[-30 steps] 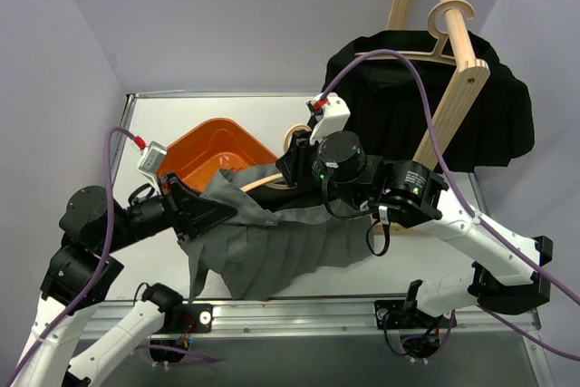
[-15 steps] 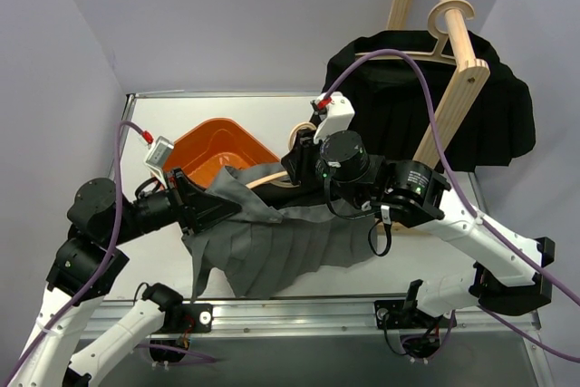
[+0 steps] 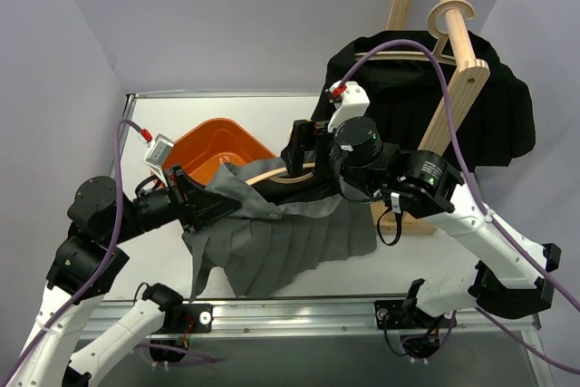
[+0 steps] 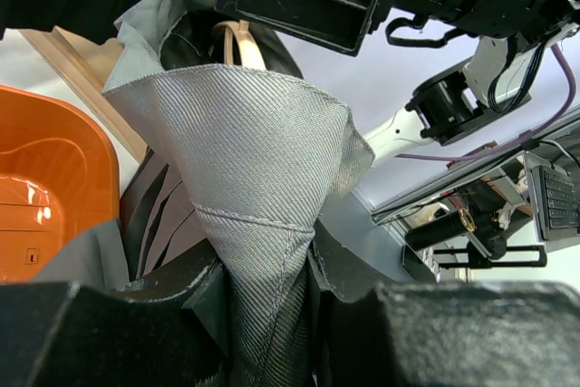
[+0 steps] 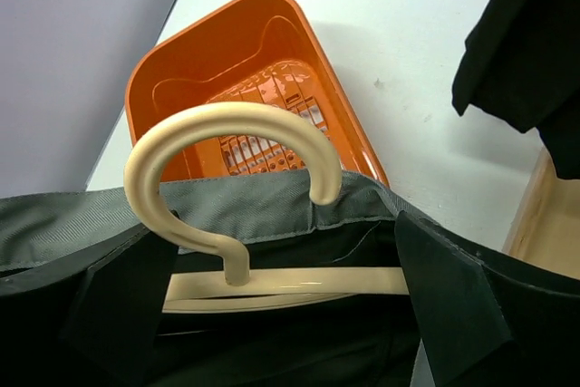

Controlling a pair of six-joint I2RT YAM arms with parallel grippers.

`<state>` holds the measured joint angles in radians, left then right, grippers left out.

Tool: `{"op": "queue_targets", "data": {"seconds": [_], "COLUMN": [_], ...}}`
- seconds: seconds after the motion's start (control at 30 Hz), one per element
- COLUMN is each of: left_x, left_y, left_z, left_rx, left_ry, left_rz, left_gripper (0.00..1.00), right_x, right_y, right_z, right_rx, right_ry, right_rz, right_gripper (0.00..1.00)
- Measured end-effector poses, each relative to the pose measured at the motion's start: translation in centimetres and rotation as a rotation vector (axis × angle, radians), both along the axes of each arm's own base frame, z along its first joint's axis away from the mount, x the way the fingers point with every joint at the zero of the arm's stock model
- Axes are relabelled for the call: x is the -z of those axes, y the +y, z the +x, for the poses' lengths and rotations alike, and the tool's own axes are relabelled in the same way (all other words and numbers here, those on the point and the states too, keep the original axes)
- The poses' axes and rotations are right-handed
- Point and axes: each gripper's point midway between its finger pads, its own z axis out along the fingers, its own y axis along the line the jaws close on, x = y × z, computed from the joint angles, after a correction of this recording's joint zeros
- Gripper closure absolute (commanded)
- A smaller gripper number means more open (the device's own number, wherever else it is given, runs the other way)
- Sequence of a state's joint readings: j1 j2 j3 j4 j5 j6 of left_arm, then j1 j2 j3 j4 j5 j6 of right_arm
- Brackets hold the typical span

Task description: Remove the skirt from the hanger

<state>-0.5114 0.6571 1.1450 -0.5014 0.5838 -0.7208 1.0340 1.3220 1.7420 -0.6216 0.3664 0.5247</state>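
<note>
Holding mid-removal. Left gripper [image 4: 267, 292] is clamped on a fold of the grey skirt [image 3: 281, 242] at its waistband; the cloth rises out of the jaws in a cone.

Right gripper [image 3: 301, 153] is up at the hanger [image 5: 227, 117]. In the wrist view its fingers stand well apart, one on each side of the hanger's neck. Dark cloth covers the tips, so I cannot tell whether they bear on the bar or only bracket it.

Position of the skirt: waistband lifted off the table [image 3: 227, 106] and strung between the two grippers, just in front of the orange bin [image 3: 195, 147]. The pleated body drapes down to the near edge.

Progress, judged:
- Done: left end of the waistband taken up and pulled out to the side.
- Not done: the band runs across below the hook, and the bar lies inside the waist opening. Skirt is not yet off.
- Left: draw cloth and hanger apart until the bar comes out of the waist.
</note>
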Motion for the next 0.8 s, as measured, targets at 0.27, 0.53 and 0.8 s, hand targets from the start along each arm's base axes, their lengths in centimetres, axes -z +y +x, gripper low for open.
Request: {"op": "queue_targets", "data": {"seconds": [0.27,0.53,0.8], "left_x": [-0.1,-0.1,-0.7], "left_y": [-0.1,-0.1,0.4], "left_z": [0.0,0.2,0.0], "left_rx": [0.003,-0.004,-0.033], "left_ry": [-0.002,0.018,-0.001], "left_rz": [-0.004,-0.011,-0.035], "left_gripper": [0.98,0.98,0.98], "right_x": [0.1,0.8,1.0], "right_y": [0.6,1.7,-0.2], "right_z": [-0.4,-1.2,-0.9], "right_rx": [-0.077,-0.128,-0.068], "right_ry": [0.032,0.060,0.060], "right_rz": [0.024,0.073,0.063], "right_gripper": [0.41,0.61,0.35]}}
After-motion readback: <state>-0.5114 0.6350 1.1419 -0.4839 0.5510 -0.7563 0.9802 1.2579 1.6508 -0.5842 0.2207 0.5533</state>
